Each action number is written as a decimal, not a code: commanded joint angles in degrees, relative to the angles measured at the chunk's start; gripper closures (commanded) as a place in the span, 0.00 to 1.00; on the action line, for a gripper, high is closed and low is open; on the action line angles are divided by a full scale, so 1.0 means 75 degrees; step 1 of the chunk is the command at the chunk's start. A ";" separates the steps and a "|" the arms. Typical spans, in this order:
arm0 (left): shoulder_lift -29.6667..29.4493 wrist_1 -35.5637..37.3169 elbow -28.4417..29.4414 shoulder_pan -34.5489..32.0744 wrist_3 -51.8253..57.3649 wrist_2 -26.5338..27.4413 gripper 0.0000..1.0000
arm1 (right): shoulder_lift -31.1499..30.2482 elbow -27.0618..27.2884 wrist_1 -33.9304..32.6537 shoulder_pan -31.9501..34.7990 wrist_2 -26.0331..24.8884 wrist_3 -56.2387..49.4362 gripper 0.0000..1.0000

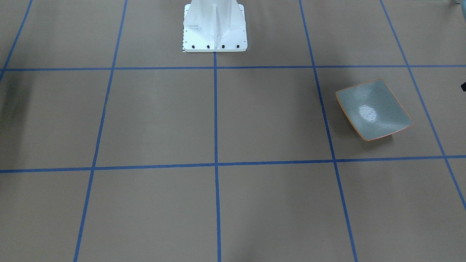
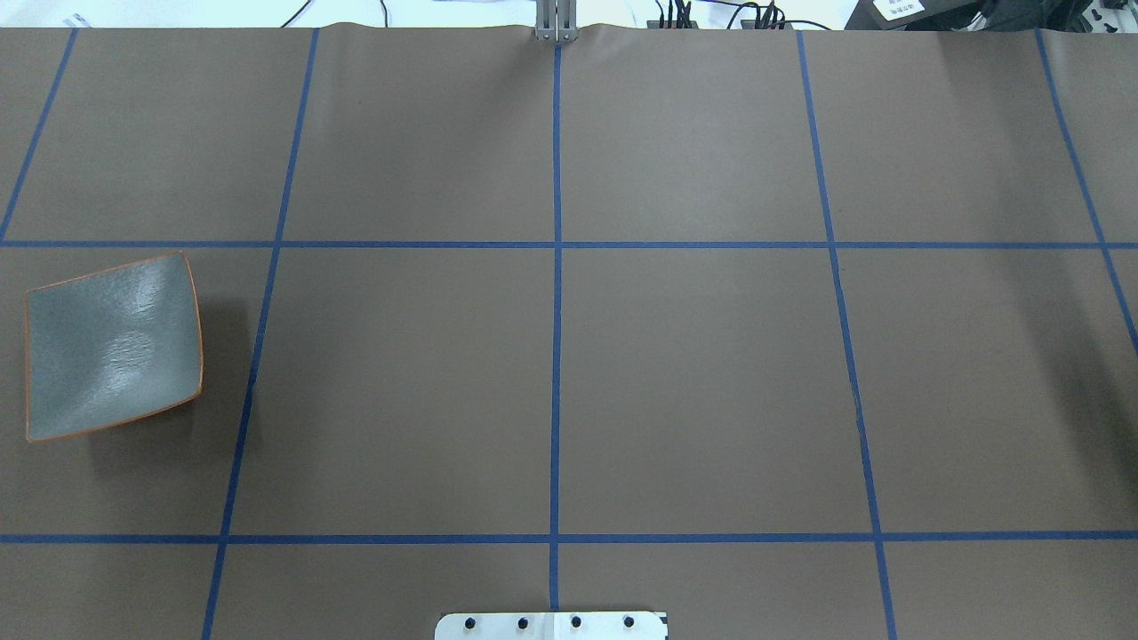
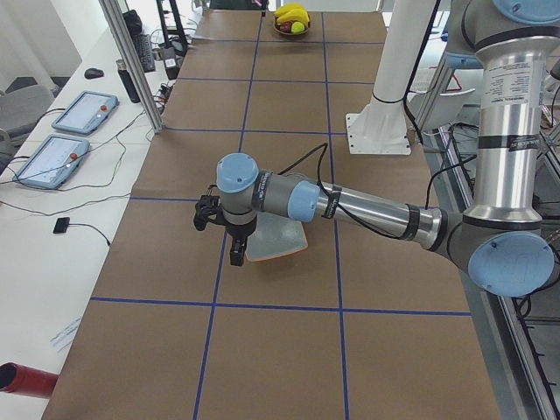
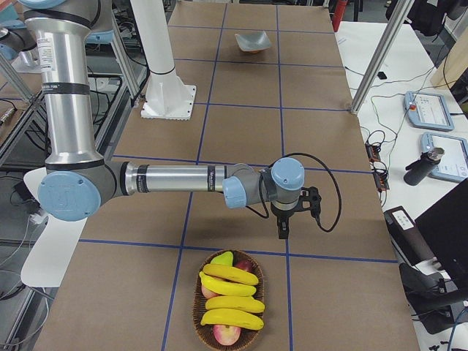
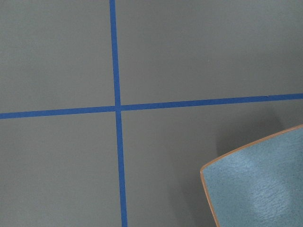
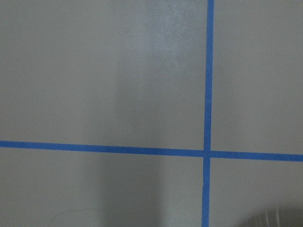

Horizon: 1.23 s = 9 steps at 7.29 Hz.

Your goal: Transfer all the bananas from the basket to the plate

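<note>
Risk: bananas (image 4: 232, 303) stacked in basket (image 4: 197, 307) at bench (image 2: 693, 382) right edge, plate (image 2: 111, 347) at left edge; long carry, grip may slip. Jaws' opening: both open.

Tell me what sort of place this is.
Probably a robotics lab: a table marked with a blue tape grid, the robot's left arm and right arm reaching over it, teach pendants on a side bench.
</note>
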 commanded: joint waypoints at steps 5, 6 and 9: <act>0.0216 -0.0148 -0.0038 0.0012 0.0023 -0.0144 0.00 | 0.0268 0.0735 -0.1426 0.0110 -0.0077 -0.0536 0.00; 0.0204 -0.0137 -0.0038 0.0035 0.0035 -0.0121 0.00 | 0.0209 0.0759 -0.1379 0.0122 -0.0066 -0.0548 0.00; 0.0204 -0.0125 -0.0050 0.0059 -0.0071 -0.0121 0.00 | -0.0816 0.0888 -0.0587 0.0180 -0.0078 -0.0525 0.00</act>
